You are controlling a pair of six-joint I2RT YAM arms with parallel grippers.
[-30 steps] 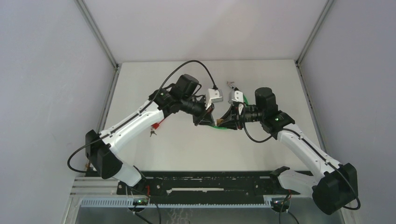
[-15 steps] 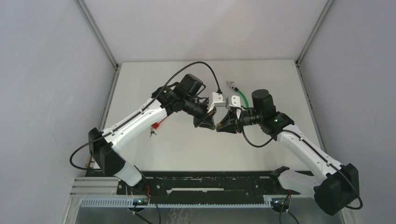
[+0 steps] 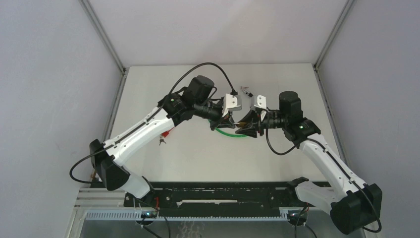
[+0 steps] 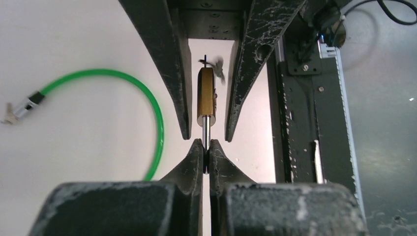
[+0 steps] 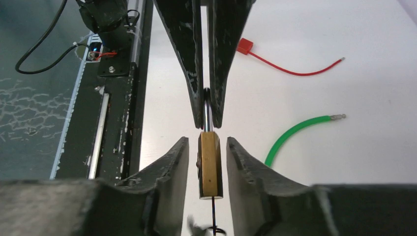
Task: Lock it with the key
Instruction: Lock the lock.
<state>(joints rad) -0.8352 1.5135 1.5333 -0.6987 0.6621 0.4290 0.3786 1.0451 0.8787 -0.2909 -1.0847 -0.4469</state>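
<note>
left gripper (image 4: 206, 150) fully pinched on the shackle (image 4: 207, 132); the brass padlock (image 4: 206, 93) sticks straight out past its tips. right gripper (image 5: 207, 142) partly open, holding nothing: fingers straddle the padlock body with a slim gap each side. green cable (image 4: 152, 103) on the table, left of the left gripper in its wrist view. key (image 4: 217, 66) blurred, at the padlock's end farthest from the left gripper.

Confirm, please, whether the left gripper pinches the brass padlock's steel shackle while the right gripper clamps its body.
The right gripper does not clamp: the right wrist view shows its fingers flanking the brass padlock body with gaps. The left gripper pinches the steel shackle.
</note>
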